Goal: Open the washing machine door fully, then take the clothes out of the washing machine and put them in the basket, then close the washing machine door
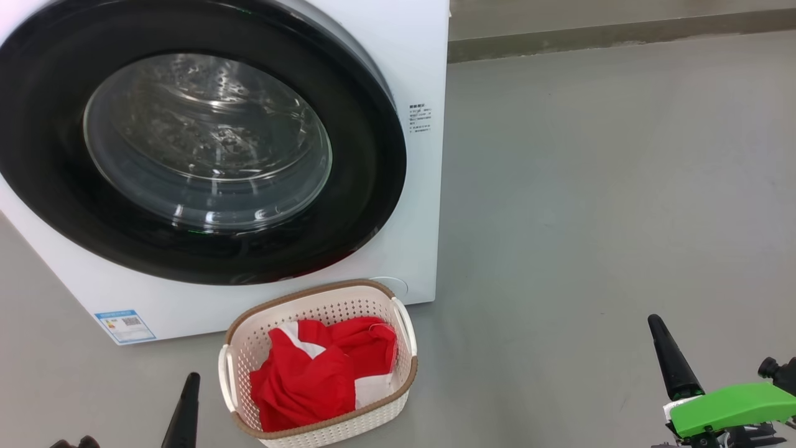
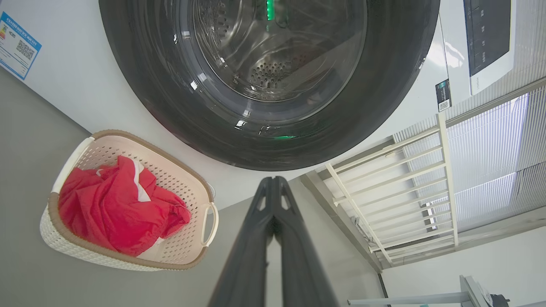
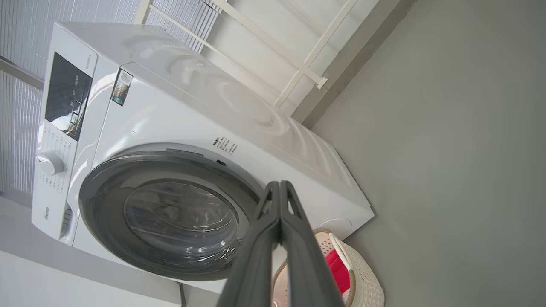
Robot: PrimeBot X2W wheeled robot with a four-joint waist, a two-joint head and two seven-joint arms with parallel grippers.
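The white washing machine [image 1: 423, 74] stands at the left with its black-rimmed round door [image 1: 205, 143] shut flat against the front; the steel drum shows through the glass. On the floor before it sits the cream basket [image 1: 249, 345], and the red and white clothes [image 1: 323, 373] lie inside it. My left gripper [image 1: 189, 382] is shut and empty, just left of the basket. Far to the right, my right gripper [image 1: 656, 323] is shut and empty too. In the wrist views the left gripper [image 2: 273, 181] and right gripper [image 3: 279, 184] show pressed-together fingers, pointing toward the door [image 2: 273, 85] [image 3: 170, 213].
Grey floor [image 1: 591, 186] spreads open to the right of the machine, up to a wall base [image 1: 622, 37]. A white railing [image 2: 405, 192] stands beside the machine. A green part of my right arm [image 1: 727, 407] sits at the lower right.
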